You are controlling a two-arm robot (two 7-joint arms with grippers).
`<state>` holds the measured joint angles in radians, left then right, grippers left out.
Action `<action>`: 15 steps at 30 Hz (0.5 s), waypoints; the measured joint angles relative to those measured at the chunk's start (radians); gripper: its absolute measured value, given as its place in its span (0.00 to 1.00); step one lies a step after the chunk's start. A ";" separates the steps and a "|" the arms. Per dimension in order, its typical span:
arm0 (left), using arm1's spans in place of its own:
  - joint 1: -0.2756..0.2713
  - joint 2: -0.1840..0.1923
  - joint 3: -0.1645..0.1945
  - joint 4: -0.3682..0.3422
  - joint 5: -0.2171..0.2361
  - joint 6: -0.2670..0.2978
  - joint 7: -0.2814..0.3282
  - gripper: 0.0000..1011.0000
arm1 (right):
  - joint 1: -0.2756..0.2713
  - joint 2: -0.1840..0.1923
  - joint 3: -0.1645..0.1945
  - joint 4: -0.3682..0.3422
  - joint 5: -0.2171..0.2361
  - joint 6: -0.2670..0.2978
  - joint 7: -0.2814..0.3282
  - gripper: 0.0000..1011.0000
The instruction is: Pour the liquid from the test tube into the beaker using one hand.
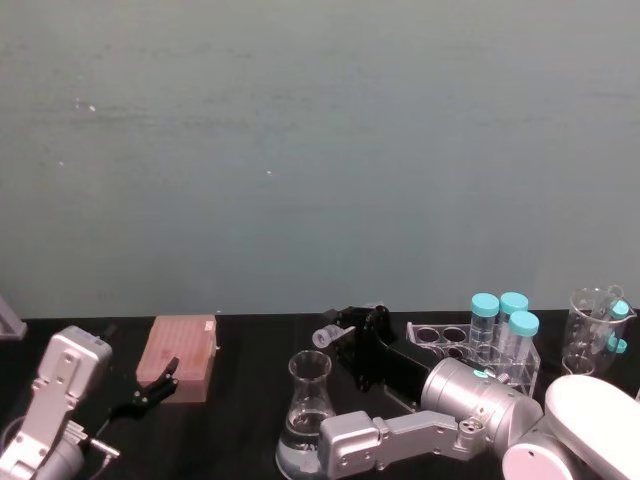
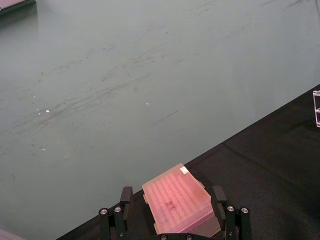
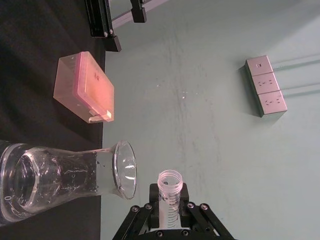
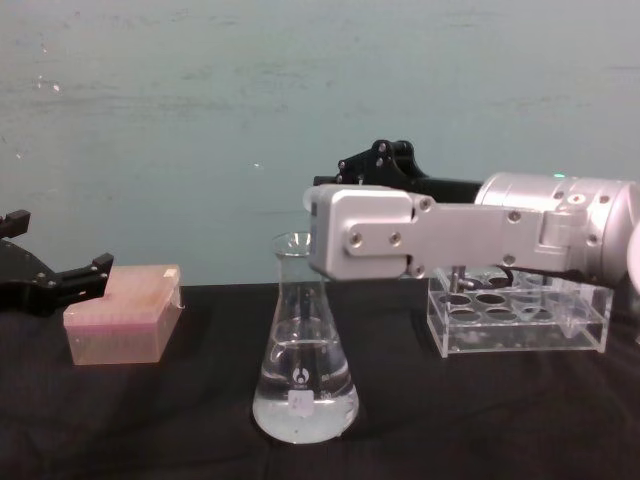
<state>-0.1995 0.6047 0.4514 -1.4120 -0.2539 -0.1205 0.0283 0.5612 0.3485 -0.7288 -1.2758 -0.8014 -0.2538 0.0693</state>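
Test tube (image 3: 169, 187) clamped by fingers of right gripper (image 3: 170, 202), beside conical flask (image 4: 303, 350) mouth. White logo (image 4: 300, 378) on it, unreadable. Left gripper (image 2: 172, 193) fingers apart.

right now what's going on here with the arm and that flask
The right hand is shut on the test tube, which is tipped on its side with its rim close beside the mouth of the beaker, not plainly over it. The beaker stands upright on the black table with clear liquid in its base. Whether liquid remains in the tube is hard to tell. The left hand sits open beside a pink box, idle.
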 joint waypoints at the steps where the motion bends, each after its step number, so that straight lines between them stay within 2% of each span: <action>1: 0.000 0.000 0.000 0.000 0.000 0.000 0.000 0.99 | 0.000 0.000 0.000 0.000 0.000 0.000 0.000 0.21; 15: 0.000 0.000 0.000 0.000 0.000 0.000 0.000 0.99 | 0.015 0.013 -0.028 0.006 -0.071 0.012 -0.033 0.21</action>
<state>-0.1995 0.6047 0.4514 -1.4120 -0.2539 -0.1206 0.0283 0.5763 0.3619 -0.7571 -1.2698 -0.8721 -0.2416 0.0360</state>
